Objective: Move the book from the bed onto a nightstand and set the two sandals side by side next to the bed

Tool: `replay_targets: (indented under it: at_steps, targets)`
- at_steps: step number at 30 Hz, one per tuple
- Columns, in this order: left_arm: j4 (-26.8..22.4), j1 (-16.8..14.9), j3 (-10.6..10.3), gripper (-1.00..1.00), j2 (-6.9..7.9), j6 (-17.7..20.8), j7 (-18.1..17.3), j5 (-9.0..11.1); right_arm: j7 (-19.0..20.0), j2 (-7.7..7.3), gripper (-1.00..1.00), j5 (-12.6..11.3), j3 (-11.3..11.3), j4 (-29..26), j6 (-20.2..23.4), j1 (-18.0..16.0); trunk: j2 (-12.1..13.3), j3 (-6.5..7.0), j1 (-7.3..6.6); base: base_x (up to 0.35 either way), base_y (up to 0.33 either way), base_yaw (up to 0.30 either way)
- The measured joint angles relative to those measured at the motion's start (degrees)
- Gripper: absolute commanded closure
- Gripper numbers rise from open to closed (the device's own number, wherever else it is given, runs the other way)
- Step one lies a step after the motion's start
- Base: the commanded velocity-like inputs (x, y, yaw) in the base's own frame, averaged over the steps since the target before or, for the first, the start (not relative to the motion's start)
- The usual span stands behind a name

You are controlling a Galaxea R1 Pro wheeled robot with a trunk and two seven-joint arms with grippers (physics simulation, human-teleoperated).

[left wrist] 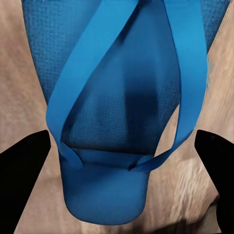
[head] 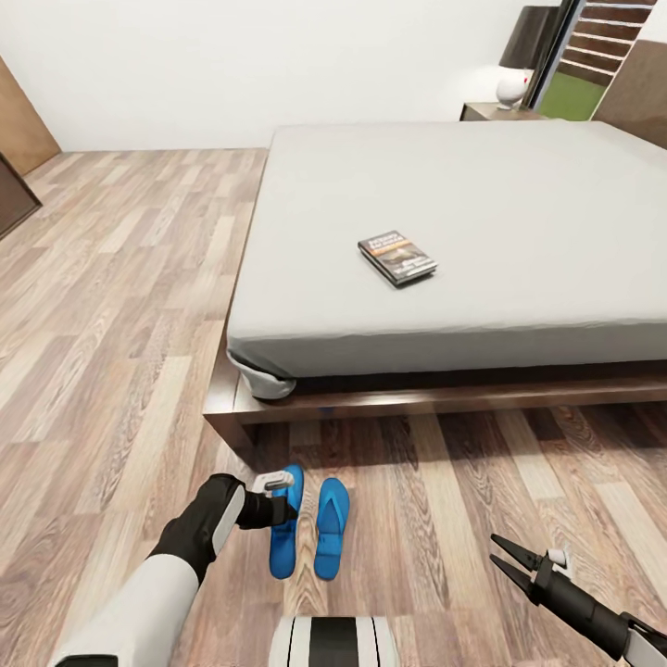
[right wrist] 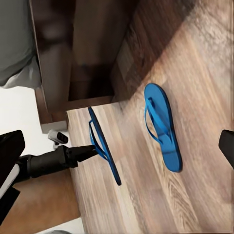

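Observation:
Two bright blue sandals are in front of the bed's corner. The right sandal [head: 331, 526] [right wrist: 162, 127] lies flat on the wood floor. Beside it, the left sandal [head: 284, 528] [left wrist: 117, 122] [right wrist: 104, 146] is held level above the floor, with my left gripper [head: 281, 505] [left wrist: 122, 151] shut on it, a finger against the strap on each side. My right gripper [head: 508, 556] hangs open above the floor, to the right of both sandals. The book [head: 396, 257] lies on the off-white mattress of the bed [head: 463, 204], near its front edge.
A dark nightstand [head: 496, 111] with a white lamp stands at the far right corner of the bed. The bed's wooden frame [head: 417, 398] juts out just beyond the sandals. Wood floor stretches away to the left and right.

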Motion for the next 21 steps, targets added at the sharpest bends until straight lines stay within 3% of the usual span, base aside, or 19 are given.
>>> replay_targets:
  at_steps: [4,9,21]
  targets:
    - [-0.05,-0.42,-0.68,1.00,-0.07,-0.24,-0.04,0.01,0.02,0.00,-1.00,-0.01,0.03,0.04,0.00,0.00,-0.05,-0.89,0.10,0.000,0.000,0.000]
    - [-0.09,-0.86,-3.00,1.00,-0.44,-0.38,-0.05,0.08,0.01,0.00,-1.00,-0.02,0.04,0.06,0.00,0.00,-0.12,-2.00,0.23,0.000,0.000,0.000]
    - [-1.91,-0.98,-3.64,1.00,-0.70,-0.53,-0.01,0.06,0.03,0.00,-1.00,-0.01,0.04,0.06,0.00,0.00,-0.28,-4.66,0.54,0.000,0.000,0.000]
